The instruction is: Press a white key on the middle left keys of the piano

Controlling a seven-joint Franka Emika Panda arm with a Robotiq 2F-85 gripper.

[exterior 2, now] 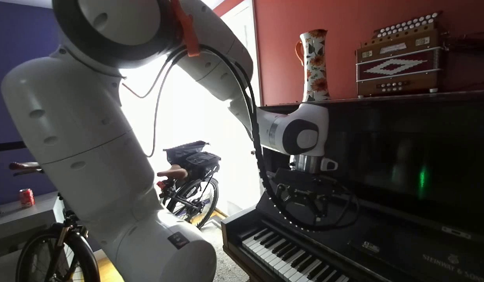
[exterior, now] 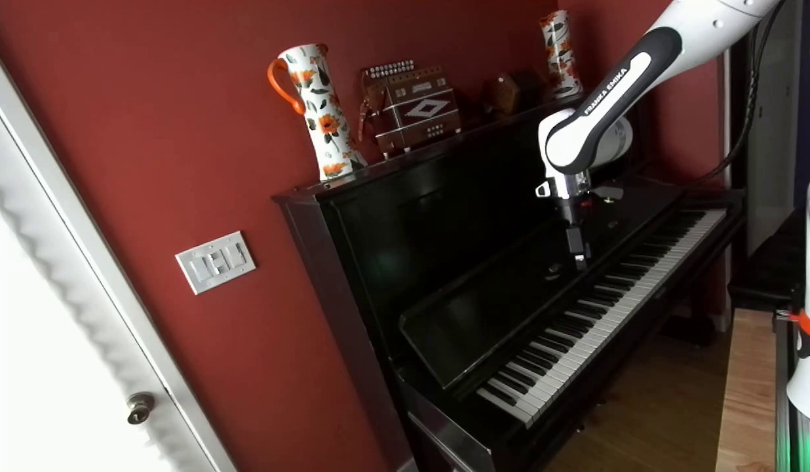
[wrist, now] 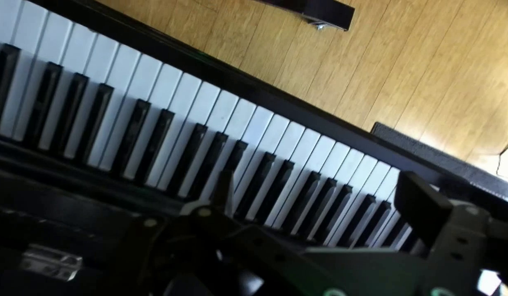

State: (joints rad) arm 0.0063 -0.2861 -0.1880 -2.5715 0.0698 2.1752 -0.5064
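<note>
The glossy black upright piano (exterior: 431,216) stands against the red wall; it also shows in an exterior view (exterior 2: 406,156). Its row of white and black keys (exterior: 588,341) is exposed, and part of it shows in an exterior view (exterior 2: 281,262). The middle left keys (wrist: 274,133) cross the wrist view diagonally, with shorter black keys between the white ones. My gripper (wrist: 324,199) is open and empty, its dark fingers wide apart in the wrist view. In both exterior views the gripper (exterior: 579,259) (exterior 2: 302,205) hangs pointing down near the keyboard, above the keys and apart from them.
A floral pitcher (exterior: 323,111), an accordion (exterior: 415,108) and a floral vase (exterior: 561,56) stand on the piano top. The tall front panel rises behind the gripper. A cable (exterior 2: 261,168) loops beside the wrist. A bicycle (exterior 2: 197,196) stands beyond the piano's left end.
</note>
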